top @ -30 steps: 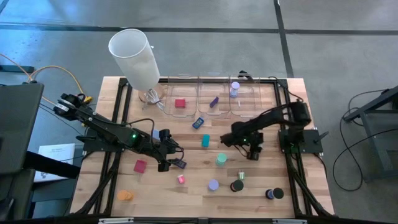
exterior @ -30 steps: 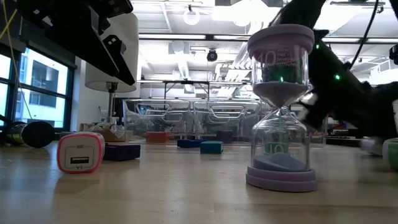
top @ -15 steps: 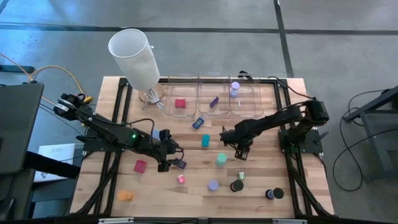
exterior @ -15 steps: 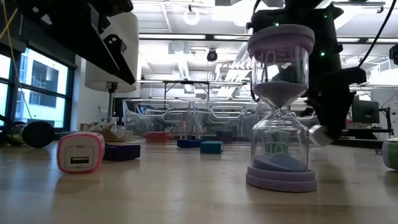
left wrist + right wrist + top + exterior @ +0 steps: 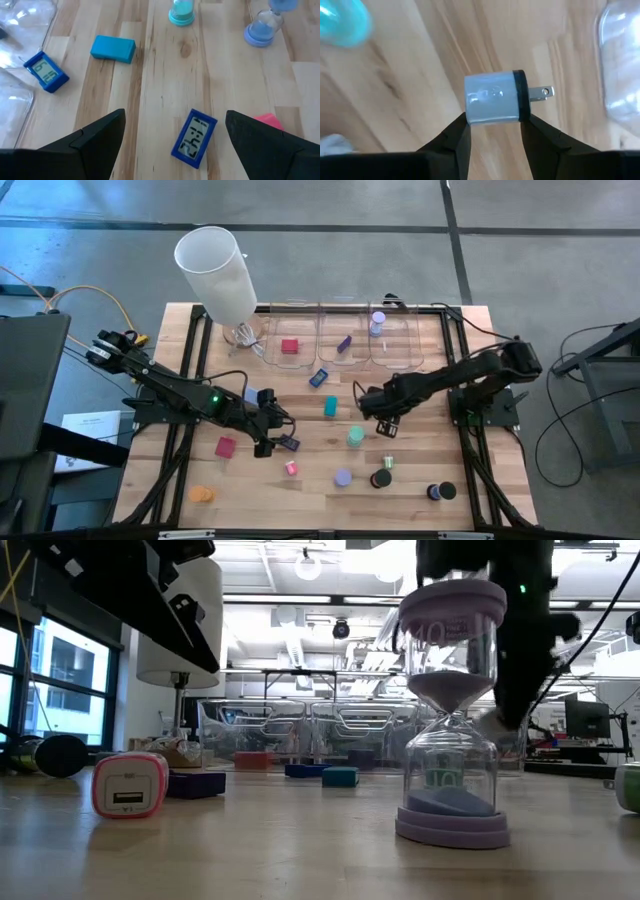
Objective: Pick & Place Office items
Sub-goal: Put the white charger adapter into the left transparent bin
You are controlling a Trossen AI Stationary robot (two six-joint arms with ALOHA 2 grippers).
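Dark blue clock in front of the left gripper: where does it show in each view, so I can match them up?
High view: dark blue clock, left of centre, just off the left gripper.
Low view: the flat dark slab right of the pink charger.
Left wrist view: lower middle, face up between the open fingers.
Right wrist view: not in it.
Shared landmark: the teal block, also in the low view and the left wrist view.

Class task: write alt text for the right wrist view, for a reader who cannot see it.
The right gripper grips a small white plug-in charger between its two dark fingers, metal prongs pointing sideways, above a pale wooden table. A blurred teal object sits at one corner.
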